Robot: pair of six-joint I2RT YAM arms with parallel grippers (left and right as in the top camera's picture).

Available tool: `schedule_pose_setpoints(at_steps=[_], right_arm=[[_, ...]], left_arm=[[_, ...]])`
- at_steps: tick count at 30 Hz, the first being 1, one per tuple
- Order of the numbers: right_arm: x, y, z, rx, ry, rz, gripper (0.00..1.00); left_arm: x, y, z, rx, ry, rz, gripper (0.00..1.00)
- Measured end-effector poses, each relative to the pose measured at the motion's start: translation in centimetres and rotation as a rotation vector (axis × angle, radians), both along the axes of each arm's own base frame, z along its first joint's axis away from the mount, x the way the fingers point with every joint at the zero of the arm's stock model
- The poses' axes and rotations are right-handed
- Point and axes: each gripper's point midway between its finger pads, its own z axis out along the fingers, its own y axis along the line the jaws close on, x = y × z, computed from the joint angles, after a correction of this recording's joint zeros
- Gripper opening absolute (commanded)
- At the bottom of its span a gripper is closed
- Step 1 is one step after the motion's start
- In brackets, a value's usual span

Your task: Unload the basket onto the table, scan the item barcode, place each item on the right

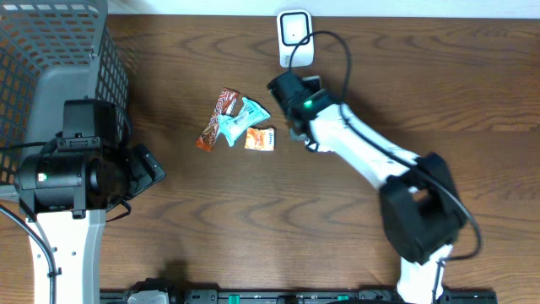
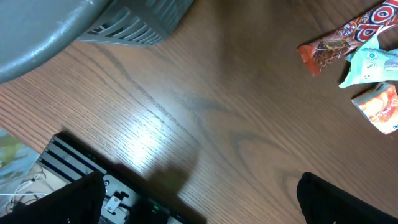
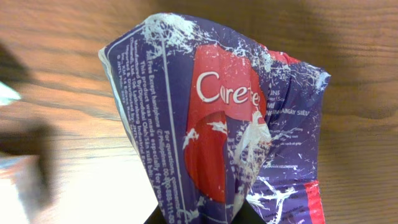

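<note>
Hovering at frame left beside grey basket point(image 1: 51, 51), left end effector point(image 1: 145, 167) gapes wide. Three snack wrappers point(image 1: 236, 125) lie centre on desk point(image 1: 253, 219). Upper centre, just below white scanner point(image 1: 295, 35), right end effector point(image 1: 287, 89) clamped on crinkled purple-red packet point(image 3: 217, 118).

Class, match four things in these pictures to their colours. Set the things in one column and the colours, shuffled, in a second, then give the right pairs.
Column A
1. mesh basket
2. scanner
3. crinkled packet filling the right wrist view
4. small square packet

Column B
a. orange
b. grey
c. purple and red
d. white

Pairs: 1-b, 2-d, 3-c, 4-a
</note>
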Motion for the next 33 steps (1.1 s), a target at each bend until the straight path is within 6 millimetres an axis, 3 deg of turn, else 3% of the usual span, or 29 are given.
schedule_pose_setpoints(at_steps=[6, 11, 14, 18, 22, 26, 28, 33], right_arm=[[1.2, -0.9, 5.6, 0.325, -0.002, -0.004, 0.01], [2.0, -1.4, 6.9, 0.599, 0.066, 0.055, 0.01], [2.1, -0.4, 7.1, 0.771, 0.097, 0.129, 0.01], [1.8, 1.6, 6.4, 0.946, 0.137, 0.222, 0.01], [0.9, 2.2, 3.8, 1.073, 0.223, 0.217, 0.01], [0.5, 0.3, 1.0, 1.121, 0.298, 0.117, 0.02], [0.4, -1.2, 0.2, 1.130, 0.312, 0.063, 0.07], [0.1, -5.3, -1.7, 1.052, 0.343, -0.110, 0.37]], left_arm=[[0.0, 0.0, 0.0, 0.000, 0.000, 0.000, 0.98], [0.0, 0.0, 0.0, 0.000, 0.000, 0.000, 0.98], [0.0, 0.0, 0.0, 0.000, 0.000, 0.000, 0.98], [0.0, 0.0, 0.0, 0.000, 0.000, 0.000, 0.98], [0.0, 0.0, 0.0, 0.000, 0.000, 0.000, 0.98], [0.0, 0.0, 0.0, 0.000, 0.000, 0.000, 0.98], [0.0, 0.0, 0.0, 0.000, 0.000, 0.000, 0.98], [0.0, 0.0, 0.0, 0.000, 0.000, 0.000, 0.98]])
